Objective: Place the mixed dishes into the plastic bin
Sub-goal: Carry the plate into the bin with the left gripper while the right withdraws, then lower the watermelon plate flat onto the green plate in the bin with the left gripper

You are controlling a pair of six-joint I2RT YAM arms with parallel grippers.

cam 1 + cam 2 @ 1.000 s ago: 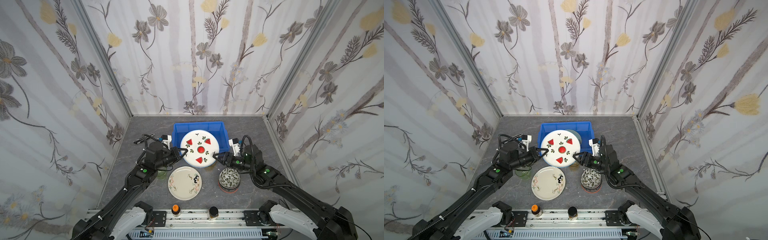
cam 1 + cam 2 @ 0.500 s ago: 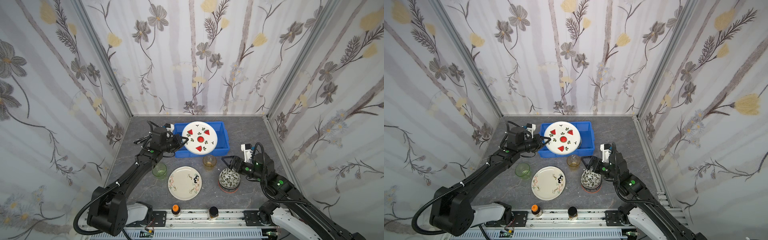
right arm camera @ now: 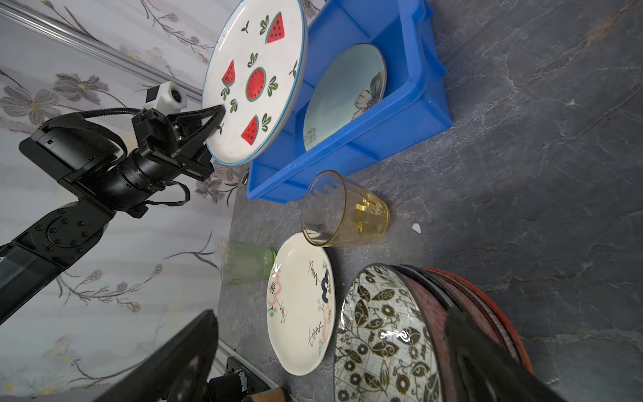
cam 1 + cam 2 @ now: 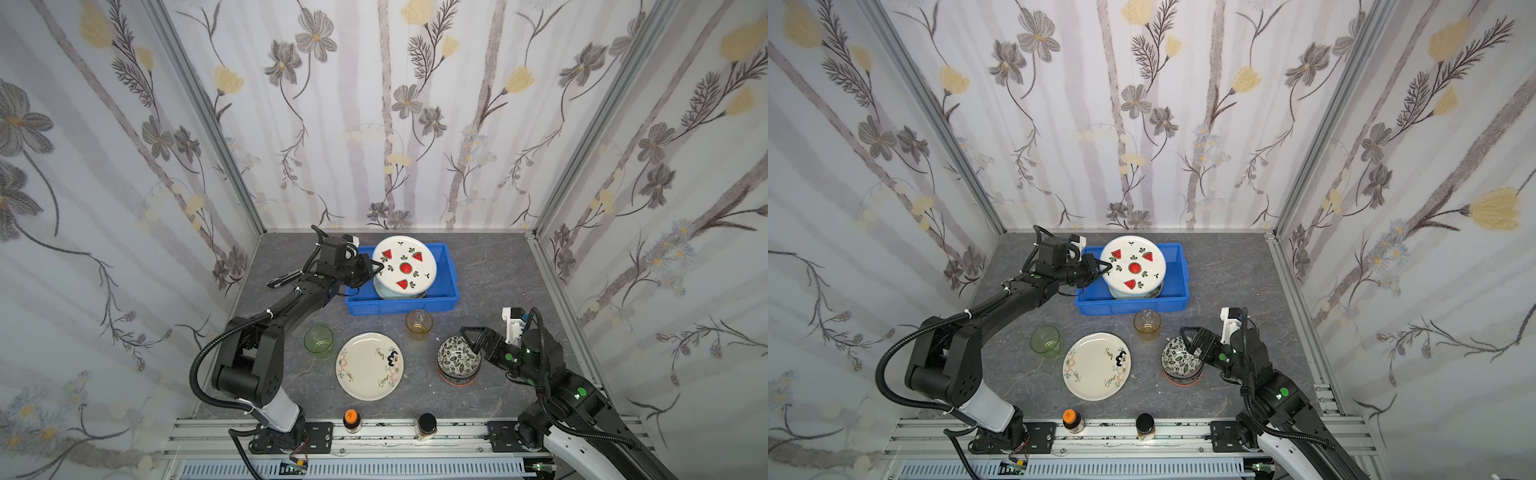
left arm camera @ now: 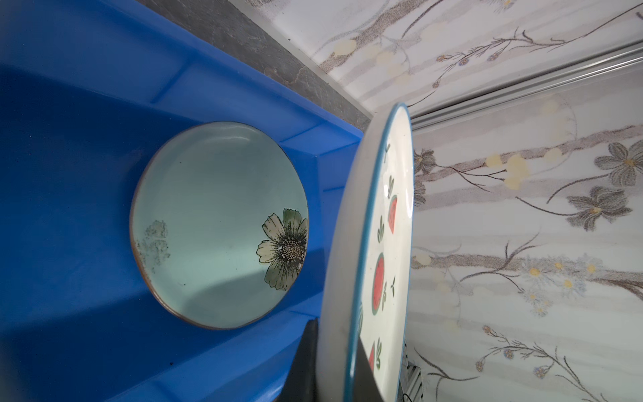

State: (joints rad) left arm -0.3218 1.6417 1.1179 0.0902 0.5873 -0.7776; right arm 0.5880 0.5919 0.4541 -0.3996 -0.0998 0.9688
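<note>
Over the bin (image 4: 399, 306), left hand (image 4: 379, 265) pinches watermelon plate (image 4: 405, 268) edge; right hand (image 4: 473, 338) spread.

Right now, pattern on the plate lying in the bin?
Plate: pale green, one flower near its rim; left wrist view.

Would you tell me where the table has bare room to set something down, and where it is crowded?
Bare: the table from the blue bin across to the right-hand wall, and a narrow strip behind the bin. Crowded: in front of the bin, where the green glass, cream plate, amber glass and stacked bowls sit close together.
</note>
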